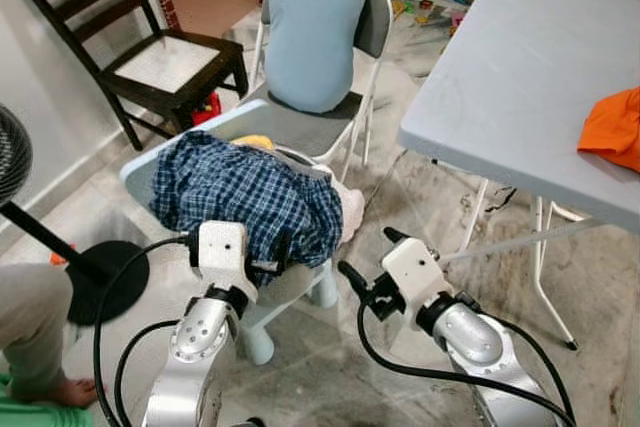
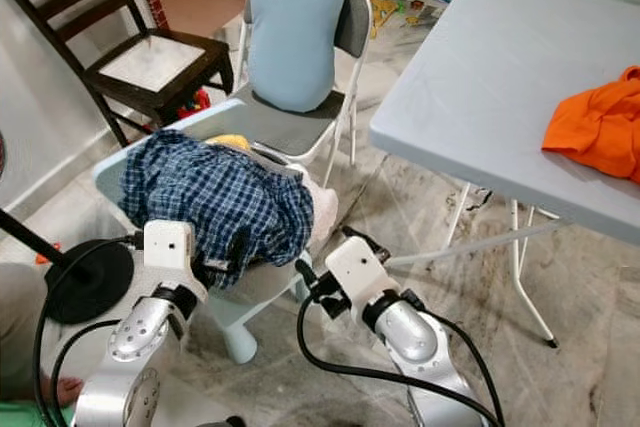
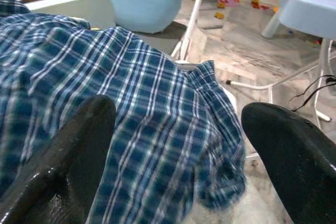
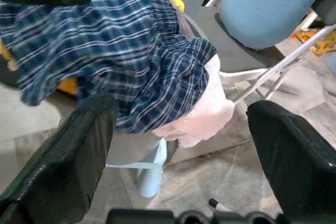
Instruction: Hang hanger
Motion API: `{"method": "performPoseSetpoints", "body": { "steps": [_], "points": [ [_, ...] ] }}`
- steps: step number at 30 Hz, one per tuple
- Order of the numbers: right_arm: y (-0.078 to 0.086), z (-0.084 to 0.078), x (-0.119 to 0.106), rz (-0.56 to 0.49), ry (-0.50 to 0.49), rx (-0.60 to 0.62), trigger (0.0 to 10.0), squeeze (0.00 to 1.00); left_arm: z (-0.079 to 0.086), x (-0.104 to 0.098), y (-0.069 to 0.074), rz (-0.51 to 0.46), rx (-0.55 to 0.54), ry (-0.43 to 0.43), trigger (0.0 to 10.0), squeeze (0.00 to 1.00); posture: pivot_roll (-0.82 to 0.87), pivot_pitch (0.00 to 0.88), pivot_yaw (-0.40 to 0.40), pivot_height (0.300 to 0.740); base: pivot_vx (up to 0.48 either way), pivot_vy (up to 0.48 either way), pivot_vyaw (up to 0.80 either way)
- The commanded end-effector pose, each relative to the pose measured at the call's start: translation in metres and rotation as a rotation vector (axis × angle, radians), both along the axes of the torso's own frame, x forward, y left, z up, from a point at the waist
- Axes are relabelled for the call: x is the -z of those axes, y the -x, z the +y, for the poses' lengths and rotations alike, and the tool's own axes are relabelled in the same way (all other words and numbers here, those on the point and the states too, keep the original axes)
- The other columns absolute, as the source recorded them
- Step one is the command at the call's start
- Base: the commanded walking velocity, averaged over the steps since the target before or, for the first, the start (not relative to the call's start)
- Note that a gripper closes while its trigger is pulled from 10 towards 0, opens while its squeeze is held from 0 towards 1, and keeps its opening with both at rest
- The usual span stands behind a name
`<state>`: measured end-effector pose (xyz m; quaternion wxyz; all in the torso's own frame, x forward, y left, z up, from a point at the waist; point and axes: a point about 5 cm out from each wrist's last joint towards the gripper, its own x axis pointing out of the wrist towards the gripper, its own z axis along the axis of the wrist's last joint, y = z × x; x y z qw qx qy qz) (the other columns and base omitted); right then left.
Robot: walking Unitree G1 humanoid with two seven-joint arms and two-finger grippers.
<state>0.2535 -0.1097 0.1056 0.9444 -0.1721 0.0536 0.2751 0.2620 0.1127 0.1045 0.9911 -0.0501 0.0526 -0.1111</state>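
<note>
both end effectors, left (image 3: 173,145) and right (image 4: 178,145), spread before plaid shirt (image 1: 240,192).

three chairs (image 1: 170,62), one table (image 1: 500,97)

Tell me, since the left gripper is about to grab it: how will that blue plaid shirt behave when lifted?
The plaid shirt lies crumpled and drooping over the small plastic chair, so it is probably floppy and light. Lifted by the open left gripper, it would likely sag and trail. It overlaps a pink cloth, which might drag along.
</note>
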Motion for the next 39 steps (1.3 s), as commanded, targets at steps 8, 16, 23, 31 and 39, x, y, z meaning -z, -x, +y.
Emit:
{"method": "performPoseSetpoints", "body": {
  "steps": [8, 16, 23, 31, 39],
  "points": [
    [0.0, 0.001, -0.005, -0.01, -0.034, 0.005, 10.0, 0.0, 0.001, 0.001, 0.002, 0.011, 0.006, -0.005, 10.0, 0.0, -0.02, 0.185, -0.023, 0.74, 0.33, 0.0, 0.0],
    [0.001, 0.003, -0.005, -0.01, -0.035, 0.0, 10.0, 0.0, 0.003, 0.003, -0.001, 0.024, -0.05, -0.045, 10.0, 0.0, -0.02, 0.182, -0.022, 0.74, 0.075, 0.0, 0.0],
    [0.001, 0.003, -0.005, -0.027, 0.003, -0.022, 10.0, 0.0, 0.006, 0.005, -0.003, 0.033, -0.083, -0.061, 10.0, 0.0, -0.02, 0.18, -0.024, 0.74, 0.0, 0.0, 0.23],
    [0.001, 0.003, -0.005, -0.021, -0.001, -0.017, 10.0, 0.0, 0.005, 0.007, -0.004, 0.05, -0.088, -0.071, 10.0, 0.0, -0.03, 0.181, -0.026, 0.74, 0.0, 0.0, 0.8],
    [0.002, 0.002, -0.003, -0.01, -0.01, -0.01, 10.0, 0.0, 0.005, 0.008, -0.024, 0.077, -0.015, -0.05, 10.0, 0.0, -0.03, 0.184, -0.029, 0.74, 0.0, 0.0, 0.17]
  ]
}}
